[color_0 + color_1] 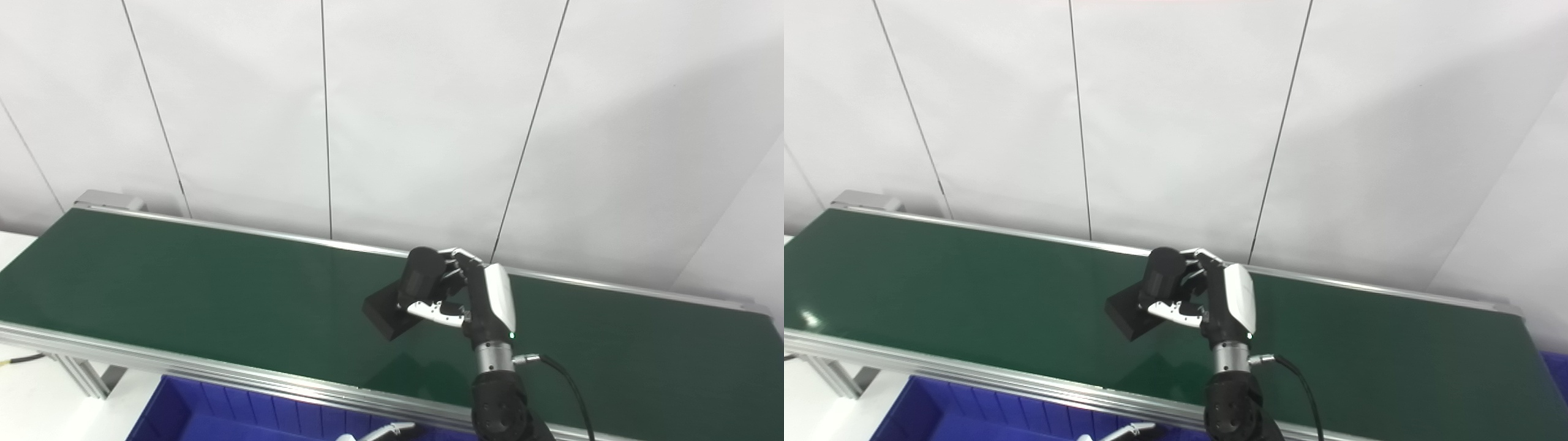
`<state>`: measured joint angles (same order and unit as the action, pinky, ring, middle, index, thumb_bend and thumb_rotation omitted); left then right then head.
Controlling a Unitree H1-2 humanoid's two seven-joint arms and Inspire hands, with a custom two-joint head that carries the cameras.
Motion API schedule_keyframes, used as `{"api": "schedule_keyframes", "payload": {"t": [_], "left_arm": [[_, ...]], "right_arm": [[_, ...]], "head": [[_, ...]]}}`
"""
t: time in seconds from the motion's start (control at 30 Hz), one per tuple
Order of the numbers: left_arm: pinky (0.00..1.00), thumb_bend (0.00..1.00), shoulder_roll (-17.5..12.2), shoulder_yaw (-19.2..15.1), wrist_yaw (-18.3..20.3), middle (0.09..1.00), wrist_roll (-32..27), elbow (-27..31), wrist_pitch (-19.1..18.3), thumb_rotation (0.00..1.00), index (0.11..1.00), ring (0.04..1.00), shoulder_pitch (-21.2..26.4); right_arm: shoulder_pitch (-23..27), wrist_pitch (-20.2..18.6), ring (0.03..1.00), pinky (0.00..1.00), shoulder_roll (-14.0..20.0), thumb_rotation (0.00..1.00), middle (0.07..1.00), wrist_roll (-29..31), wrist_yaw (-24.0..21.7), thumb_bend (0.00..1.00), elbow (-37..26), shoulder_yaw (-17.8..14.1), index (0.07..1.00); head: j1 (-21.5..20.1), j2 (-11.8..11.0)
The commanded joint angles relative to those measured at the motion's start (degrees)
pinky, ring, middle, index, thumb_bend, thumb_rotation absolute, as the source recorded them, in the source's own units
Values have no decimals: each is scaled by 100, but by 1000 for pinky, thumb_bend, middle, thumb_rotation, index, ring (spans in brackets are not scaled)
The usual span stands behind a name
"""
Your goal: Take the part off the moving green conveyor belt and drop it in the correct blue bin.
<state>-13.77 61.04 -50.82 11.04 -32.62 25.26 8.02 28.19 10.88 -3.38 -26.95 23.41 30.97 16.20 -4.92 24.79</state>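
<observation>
Right hand [465, 294] is wrapped around the black part [401, 300] over the green conveyor belt [184, 294] — lifted or touching, can't tell. Left hand [383, 432] barely peeks in at the bottom edge over the blue bin [202, 410] — its grip is unreadable.

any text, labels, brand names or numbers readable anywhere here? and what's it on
None can be read.
Black part in the right hand: no label shows on its visible faces.
Green conveyor belt and its metal rail: plain, no markings.
Blue bin at the bottom edge: no tag in view.
White wall panels: blank.
Left hand: only its fingertips show, with nothing printed on them.
</observation>
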Motion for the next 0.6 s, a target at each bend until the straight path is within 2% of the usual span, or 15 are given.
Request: {"api": "schedule_keyframes", "payload": {"t": [0.0,0.2,0.3,0.43,0.53,0.57], "left_arm": [[661,841,-73,-34,-8,756,3,203,167,478,758,725,21],[662,842,-199,-96,67,758,-136,430,167,451,766,717,-66],[661,845,-232,-257,275,756,-298,615,167,434,762,712,-148],[661,804,-245,-487,518,770,-396,833,167,462,782,726,-270],[666,765,-231,-782,927,779,-583,1035,167,464,787,732,-424],[677,750,-215,-906,1103,785,-651,1089,167,454,787,739,-480]], "right_arm": [[44,19,397,390,-24,0,505,50,-51,501,-427,-107,570],[-441,-187,398,381,38,0,506,-86,-130,502,-1280,-278,569],[-813,-312,400,375,126,0,510,-68,-290,502,-1881,-366,563],[-1293,-389,400,384,230,0,512,-30,-497,502,-2547,-480,561],[-1702,-395,398,390,327,0,509,43,-691,502,-3040,-564,561],[-1811,-408,399,395,349,0,505,50,-748,503,-3166,-584,562]], "head": [[-75,46],[-321,212],[-486,369],[-599,540],[-716,750],[-716,750]]}}
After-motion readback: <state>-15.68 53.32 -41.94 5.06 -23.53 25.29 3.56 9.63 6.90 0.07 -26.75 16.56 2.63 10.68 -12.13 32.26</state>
